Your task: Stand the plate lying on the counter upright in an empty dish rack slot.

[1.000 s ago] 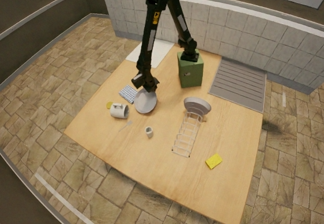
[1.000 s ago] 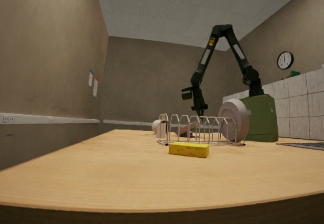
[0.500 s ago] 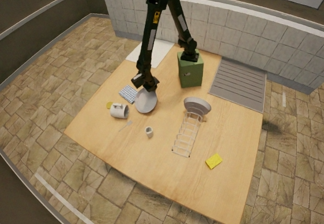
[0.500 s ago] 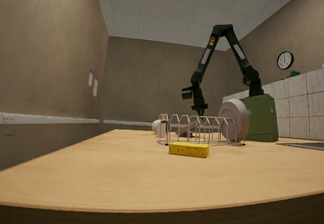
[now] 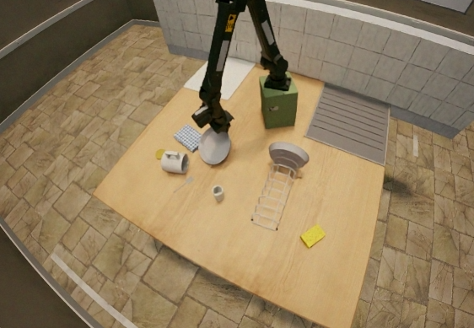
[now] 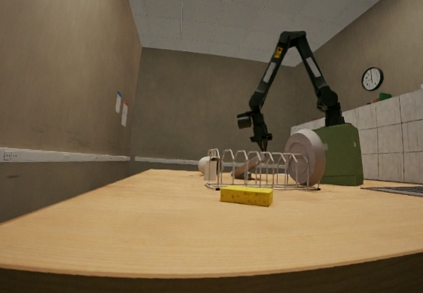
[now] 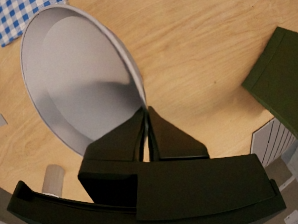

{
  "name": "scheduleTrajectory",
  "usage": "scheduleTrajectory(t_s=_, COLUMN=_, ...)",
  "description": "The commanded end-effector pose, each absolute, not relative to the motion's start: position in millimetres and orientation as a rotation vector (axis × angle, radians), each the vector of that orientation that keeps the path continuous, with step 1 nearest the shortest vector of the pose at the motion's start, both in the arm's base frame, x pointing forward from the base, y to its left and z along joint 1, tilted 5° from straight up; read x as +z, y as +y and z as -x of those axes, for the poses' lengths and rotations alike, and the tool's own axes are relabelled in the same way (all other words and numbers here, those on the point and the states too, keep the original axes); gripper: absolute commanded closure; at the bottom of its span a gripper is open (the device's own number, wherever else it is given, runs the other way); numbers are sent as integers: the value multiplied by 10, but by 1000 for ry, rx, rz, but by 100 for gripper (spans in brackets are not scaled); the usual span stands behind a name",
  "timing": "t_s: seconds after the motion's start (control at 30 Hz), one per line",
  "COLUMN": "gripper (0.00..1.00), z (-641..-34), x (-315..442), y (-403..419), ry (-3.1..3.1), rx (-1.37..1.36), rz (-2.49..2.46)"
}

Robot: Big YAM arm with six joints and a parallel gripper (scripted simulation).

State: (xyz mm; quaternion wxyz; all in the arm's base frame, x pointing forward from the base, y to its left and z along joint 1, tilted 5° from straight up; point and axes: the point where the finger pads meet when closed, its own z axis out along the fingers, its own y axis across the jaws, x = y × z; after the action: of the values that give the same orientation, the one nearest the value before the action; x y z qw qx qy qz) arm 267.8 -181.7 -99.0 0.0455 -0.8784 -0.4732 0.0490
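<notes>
Count's in: two grey plates, one tilted plate (image 5: 214,145) out by the cloth and one standing plate (image 5: 288,153) in the single wire dish rack (image 5: 274,196). Two white mugs, a big mug (image 5: 175,162) and a small mug (image 5: 218,192). One yellow sponge (image 5: 313,236), one checked cloth (image 5: 188,137), one fork (image 5: 184,184).
</notes>
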Motion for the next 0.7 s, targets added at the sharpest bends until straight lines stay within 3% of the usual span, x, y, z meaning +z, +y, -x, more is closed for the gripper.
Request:
scheduleTrajectory(t_s=0.0, gripper=100, z=-2689, x=-877, y=-1769, ry=-1449, rx=149, rz=2682)
scheduleTrajectory(t_s=0.67, gripper=100, z=-2776, x=-495, y=-1800, ry=-1458, rx=132, rz=2700)
